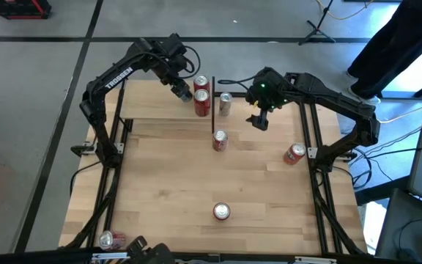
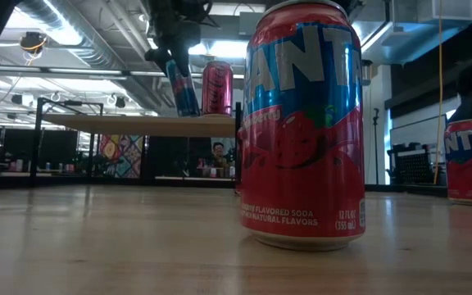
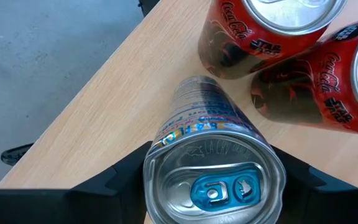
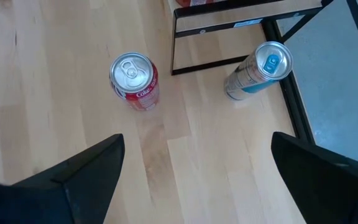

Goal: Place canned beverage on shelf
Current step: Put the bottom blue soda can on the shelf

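High view: left end effector (image 1: 184,93) over shelf (image 1: 160,103).

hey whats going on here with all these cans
The left gripper is at the shelf, its fingers around a blue-tabbed can standing on the board beside two red Coca-Cola cans. The right gripper hangs open above the table near the shelf's end, holding nothing. More cans stand or lie around the tabletop, not yet shelved.
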